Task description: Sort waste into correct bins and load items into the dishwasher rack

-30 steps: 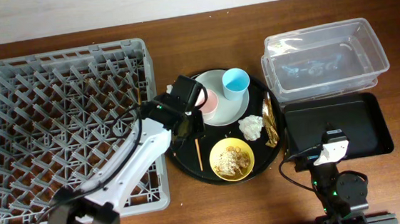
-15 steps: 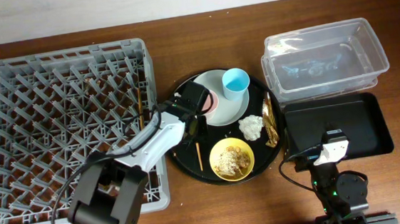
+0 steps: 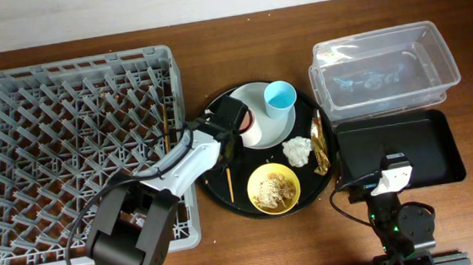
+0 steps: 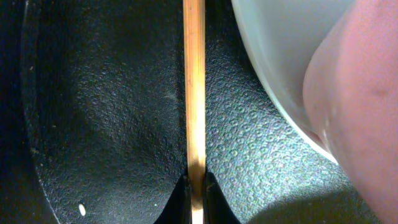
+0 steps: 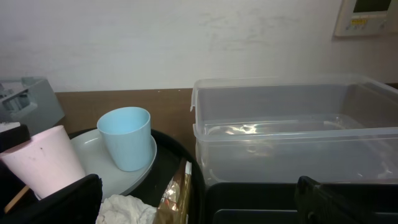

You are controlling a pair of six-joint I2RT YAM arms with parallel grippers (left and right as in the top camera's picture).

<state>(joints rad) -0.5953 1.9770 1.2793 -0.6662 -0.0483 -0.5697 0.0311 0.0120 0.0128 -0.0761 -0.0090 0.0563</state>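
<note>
My left gripper is down on the round black tray, shut on a thin brown chopstick at its fingertips. The chopstick's free end lies on the tray. A second chopstick lies in the grey dishwasher rack. The pink cup leans against my left gripper and the blue cup stands on the white plate. The napkin, gold wrapper and the yellow bowl of scraps are on the tray. My right gripper is open and empty over the black bin.
The round black tray sits between the rack and the bins. The clear tub stands behind the black bin at the right. The right wrist view shows the blue cup, pink cup and tub.
My left gripper has come down onto the tray beside the pink cup and shut on the chopstick. The chopstick's free end has shifted slightly left. The right arm has not moved.
</note>
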